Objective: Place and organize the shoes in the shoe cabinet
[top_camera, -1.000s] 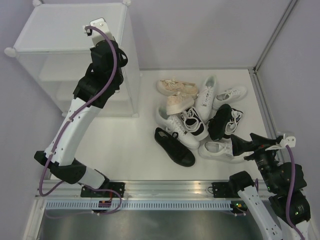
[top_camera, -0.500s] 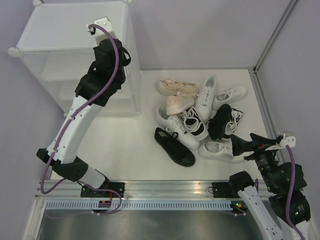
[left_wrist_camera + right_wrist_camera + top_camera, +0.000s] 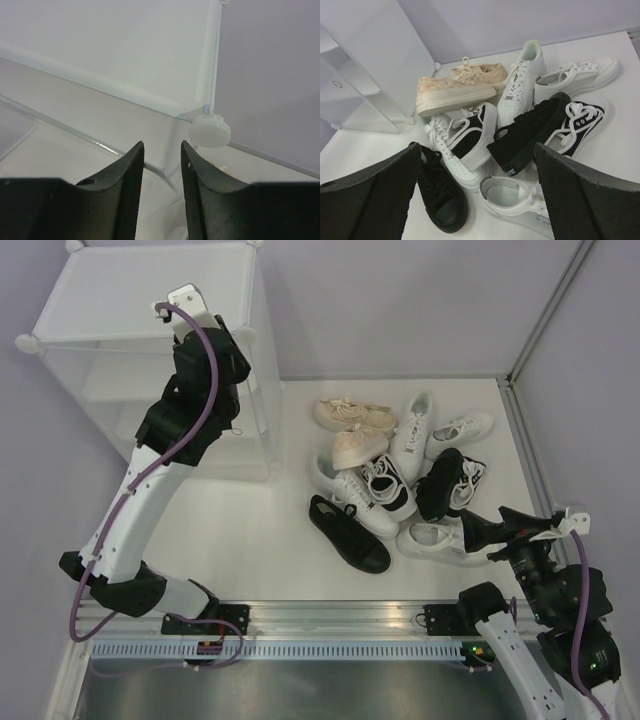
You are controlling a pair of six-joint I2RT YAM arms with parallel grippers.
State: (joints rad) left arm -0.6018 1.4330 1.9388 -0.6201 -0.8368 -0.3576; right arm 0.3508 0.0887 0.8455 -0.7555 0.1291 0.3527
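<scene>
The shoes lie in a heap right of centre: a beige pair (image 3: 355, 418), two all-black ones (image 3: 348, 533), two black-and-white ones (image 3: 388, 486) and several white ones (image 3: 412, 435). The white shoe cabinet (image 3: 140, 300) stands at the back left. Its clear door panel (image 3: 262, 390) hangs across its front. My left gripper (image 3: 162, 150) is up against that panel, open a small way, with only the panel's edge and a round connector (image 3: 210, 131) beyond its fingers. My right gripper (image 3: 477, 150) hovers wide open over the near edge of the heap, above a white shoe (image 3: 520, 200).
Grey walls close in the white floor at the back and right. A metal rail (image 3: 330, 618) with both arm bases runs along the near edge. Bare floor lies between the cabinet and the heap.
My left wrist has shifted slightly left along the cabinet door, and its fingers have parted from shut. The right arm and the shoes have not moved.
</scene>
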